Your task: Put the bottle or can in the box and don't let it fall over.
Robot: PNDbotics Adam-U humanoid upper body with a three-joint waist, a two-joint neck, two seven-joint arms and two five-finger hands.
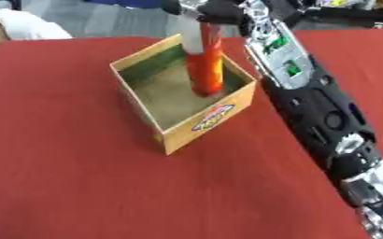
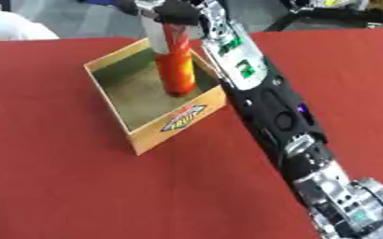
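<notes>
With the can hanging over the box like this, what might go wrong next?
1. The right hand grips the tall can only at its top; an uneven release may tip it.
2. The can hangs over the box's right side, so the withdrawing fingers might clip the wall and shift the box on the red table.

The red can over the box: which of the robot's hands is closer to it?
Right. The right hand grips the top of the can, which hangs upright over the box. The left hand shows in neither view.
</notes>
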